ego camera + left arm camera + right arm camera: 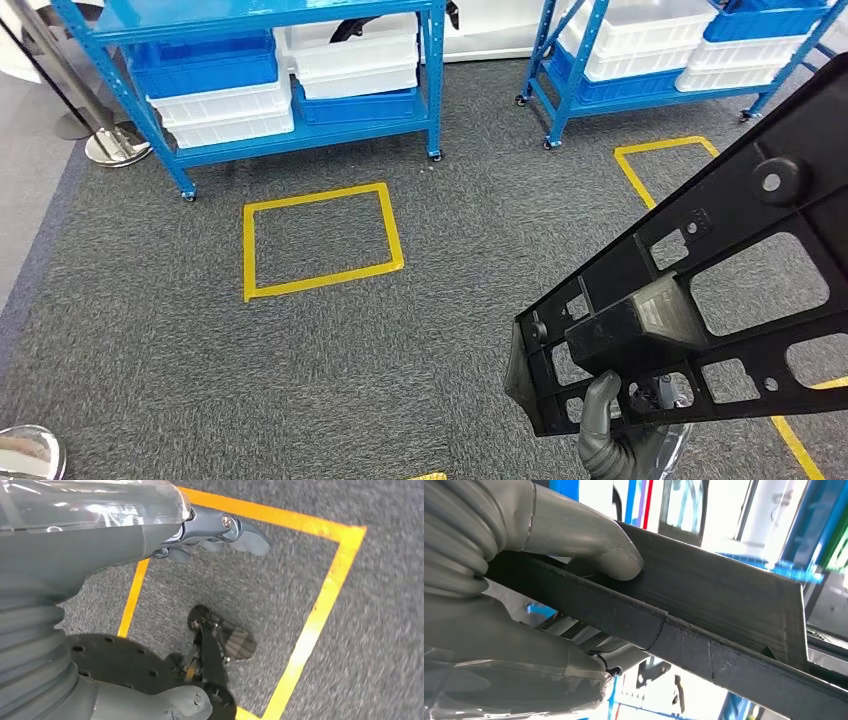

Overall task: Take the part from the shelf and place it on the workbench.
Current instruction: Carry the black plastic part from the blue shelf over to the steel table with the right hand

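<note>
A large black plastic frame part (700, 290) with several cut-out windows fills the lower right of the head view, tilted up toward the right. My right hand (612, 435) grips it from below at its lower end. In the right wrist view the thumb (621, 560) presses on the part's flat black bar (724, 605), with the fingers wrapped under it. In the left wrist view my left hand (220, 535) hangs over the carpet, fingers loosely apart, holding nothing.
A blue shelf (432, 75) with white and blue bins stands at the back left, and a second blue shelf (560, 90) at the back right. Another black part (350, 28) lies in a white bin. Yellow tape squares (320, 240) mark the grey carpet. A stanchion base (115, 145) stands far left.
</note>
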You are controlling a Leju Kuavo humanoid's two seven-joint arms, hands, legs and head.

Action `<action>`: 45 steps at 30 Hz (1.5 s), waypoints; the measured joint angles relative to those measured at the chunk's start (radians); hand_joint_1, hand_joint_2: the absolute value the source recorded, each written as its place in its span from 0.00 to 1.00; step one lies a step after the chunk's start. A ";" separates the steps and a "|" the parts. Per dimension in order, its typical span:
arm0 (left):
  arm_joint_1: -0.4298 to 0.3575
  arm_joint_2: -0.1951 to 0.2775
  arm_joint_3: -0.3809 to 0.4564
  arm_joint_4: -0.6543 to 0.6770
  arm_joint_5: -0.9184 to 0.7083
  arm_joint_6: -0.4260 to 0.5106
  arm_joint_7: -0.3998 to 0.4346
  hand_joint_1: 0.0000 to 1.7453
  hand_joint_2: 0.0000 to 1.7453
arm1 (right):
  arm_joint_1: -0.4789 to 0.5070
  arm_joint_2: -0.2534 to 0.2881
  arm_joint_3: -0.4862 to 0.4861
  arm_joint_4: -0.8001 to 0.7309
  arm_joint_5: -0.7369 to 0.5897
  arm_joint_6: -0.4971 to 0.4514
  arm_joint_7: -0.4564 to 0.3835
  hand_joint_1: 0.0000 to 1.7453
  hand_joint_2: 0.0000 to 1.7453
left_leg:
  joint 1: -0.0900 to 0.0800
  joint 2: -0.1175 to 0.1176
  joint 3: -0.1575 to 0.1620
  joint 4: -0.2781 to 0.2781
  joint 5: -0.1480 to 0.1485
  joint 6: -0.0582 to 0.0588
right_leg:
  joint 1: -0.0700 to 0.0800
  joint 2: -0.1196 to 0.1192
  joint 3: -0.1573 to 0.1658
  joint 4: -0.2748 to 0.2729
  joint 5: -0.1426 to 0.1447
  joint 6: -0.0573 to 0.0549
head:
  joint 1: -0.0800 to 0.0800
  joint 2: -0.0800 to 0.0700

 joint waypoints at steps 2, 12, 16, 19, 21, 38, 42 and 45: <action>0.000 0.001 0.000 0.000 -0.002 -0.007 0.000 0.00 1.00 | 0.000 0.000 0.000 -0.003 0.000 -0.002 0.000 1.00 1.00 | 0.000 0.019 -0.002 0.014 -0.010 -0.015 | -0.001 -0.036 0.066 -0.118 0.038 0.000 | 0.000 0.000; 0.000 0.002 0.000 0.000 -0.008 -0.017 -0.002 0.00 1.00 | 0.007 0.003 -0.005 -0.022 -0.010 -0.012 -0.002 1.00 1.00 | 0.006 -0.058 -0.113 0.286 -0.163 -0.051 | 0.017 0.042 0.056 -0.155 0.061 -0.064 | -0.013 0.000; 0.002 0.003 0.000 0.000 -0.009 -0.018 -0.001 0.00 1.00 | 0.010 0.003 -0.013 -0.032 -0.011 -0.019 -0.003 1.00 1.00 | -0.007 -0.098 -0.067 0.171 -0.062 -0.016 | 0.032 0.101 0.058 -0.154 0.065 -0.068 | -0.013 0.000; 0.002 0.007 0.001 0.000 -0.010 -0.019 -0.001 0.00 1.00 | 0.009 0.003 -0.015 -0.038 -0.011 -0.020 -0.004 1.00 1.00 | -0.015 -0.161 -0.012 0.038 -0.015 0.010 | 0.027 0.134 0.053 -0.153 0.071 -0.060 | -0.010 0.000; -0.001 0.006 0.001 0.000 -0.010 -0.019 -0.001 0.00 1.00 | 0.012 0.003 -0.016 -0.043 -0.011 -0.020 -0.004 1.00 1.00 | -0.017 -0.145 -0.004 0.019 -0.011 0.010 | 0.023 0.161 0.046 -0.158 0.080 -0.045 | -0.014 0.000; -0.001 0.005 -0.009 0.000 -0.055 -0.027 0.013 0.00 1.00 | 0.018 0.005 -0.023 -0.051 0.007 -0.054 -0.004 1.00 1.00 | 0.000 0.028 0.024 0.026 -0.048 -0.051 | 0.005 -0.028 0.059 -0.153 0.061 -0.038 | -0.017 0.000; 0.003 0.005 -0.015 0.000 -0.066 -0.030 0.012 0.00 1.00 | 0.016 0.006 -0.024 -0.051 0.006 -0.056 -0.004 1.00 1.00 | 0.004 -0.061 -0.078 0.253 -0.173 -0.050 | 0.013 0.024 0.051 -0.155 0.068 -0.057 | -0.021 0.000; 0.004 0.005 -0.019 0.000 -0.077 -0.029 0.012 0.00 1.00 | 0.017 0.006 -0.029 -0.052 0.008 -0.058 -0.004 1.00 1.00 | 0.000 -0.069 -0.100 0.276 -0.136 -0.034 | 0.023 0.072 0.053 -0.154 0.069 -0.061 | -0.021 0.000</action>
